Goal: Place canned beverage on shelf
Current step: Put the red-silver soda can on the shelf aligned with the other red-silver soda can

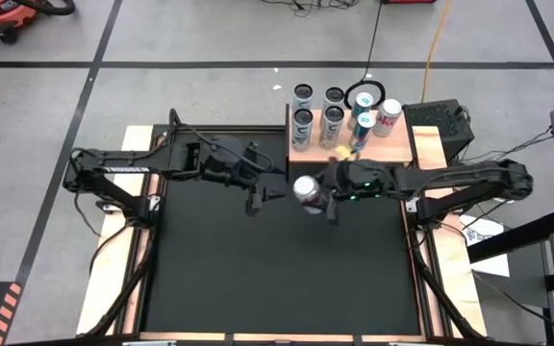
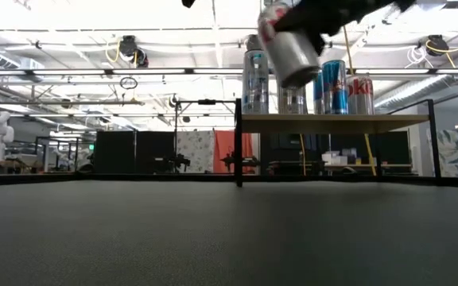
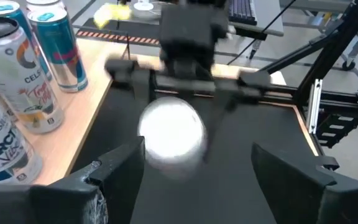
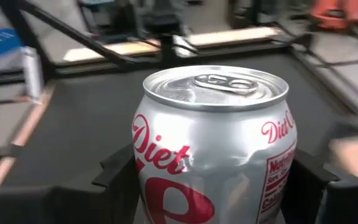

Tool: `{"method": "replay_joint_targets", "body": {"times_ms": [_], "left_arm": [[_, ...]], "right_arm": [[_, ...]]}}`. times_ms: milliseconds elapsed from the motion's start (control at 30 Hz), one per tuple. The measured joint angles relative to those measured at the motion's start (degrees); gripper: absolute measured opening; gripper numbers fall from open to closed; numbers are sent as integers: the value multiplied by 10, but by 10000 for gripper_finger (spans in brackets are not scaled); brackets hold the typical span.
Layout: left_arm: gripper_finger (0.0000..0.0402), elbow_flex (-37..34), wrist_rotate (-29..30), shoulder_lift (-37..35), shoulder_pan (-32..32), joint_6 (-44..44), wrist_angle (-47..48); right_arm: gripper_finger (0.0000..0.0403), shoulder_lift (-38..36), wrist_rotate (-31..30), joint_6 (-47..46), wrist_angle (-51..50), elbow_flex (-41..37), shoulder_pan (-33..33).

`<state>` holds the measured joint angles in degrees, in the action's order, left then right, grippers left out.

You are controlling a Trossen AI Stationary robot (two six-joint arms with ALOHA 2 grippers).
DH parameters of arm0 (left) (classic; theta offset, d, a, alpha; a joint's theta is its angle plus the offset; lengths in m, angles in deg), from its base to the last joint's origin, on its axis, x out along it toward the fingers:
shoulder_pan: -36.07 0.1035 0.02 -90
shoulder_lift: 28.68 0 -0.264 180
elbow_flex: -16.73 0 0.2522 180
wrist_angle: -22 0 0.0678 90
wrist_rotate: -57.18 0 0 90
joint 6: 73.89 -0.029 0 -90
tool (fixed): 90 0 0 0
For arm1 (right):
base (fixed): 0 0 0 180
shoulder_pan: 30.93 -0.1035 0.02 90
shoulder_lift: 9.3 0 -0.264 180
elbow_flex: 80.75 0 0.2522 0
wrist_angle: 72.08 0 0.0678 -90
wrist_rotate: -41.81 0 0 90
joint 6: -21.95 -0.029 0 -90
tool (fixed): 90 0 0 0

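Right end effector (image 1: 317, 195) is clenched on the Diet Dr Pepper can (image 1: 307, 190), fingers pressed against both sides, as the right wrist view shows with the can (image 4: 215, 146) upright between the pads and its pull tab on top. The can is in the air, just off the shelf's (image 1: 399, 146) 6 o'clock edge and above the black mat (image 1: 277, 269).

Left end effector (image 1: 263, 193) hangs at the can's 9 o'clock, released, its fingers (image 3: 110, 171) spread wide with the can's pale top (image 3: 171, 134) facing it.

On the shelf, Celsius cans (image 1: 303, 129) fill the 9 o'clock half, and two blue cans and a Diet Coke can (image 1: 387, 116) sit toward 3 o'clock. Bare wood stays open along the 3 o'clock edge.

The low view alone shows height: the can (image 2: 289, 48) tilts, its base hanging above the shelf board (image 2: 332, 122) on black legs. The mat below lies open.
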<state>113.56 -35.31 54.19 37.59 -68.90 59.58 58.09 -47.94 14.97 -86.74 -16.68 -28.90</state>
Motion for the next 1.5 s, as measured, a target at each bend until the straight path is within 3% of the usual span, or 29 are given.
{"method": "replay_joint_targets", "body": {"times_ms": [367,800,1167,1500], "left_arm": [[293,1,28,-7,0,-14,9],[293,1,28,-7,-1,-14,26],[293,1,28,-7,-1,-28,34],[293,1,28,-7,-1,-28,33]], "right_arm": [[266,-196,-180,45,-192,-1,2],[267,-320,-349,-1,-328,-1,2],[269,-419,-407,-43,-414,-1,3],[269,-513,-458,-60,-422,-35,2]]}}
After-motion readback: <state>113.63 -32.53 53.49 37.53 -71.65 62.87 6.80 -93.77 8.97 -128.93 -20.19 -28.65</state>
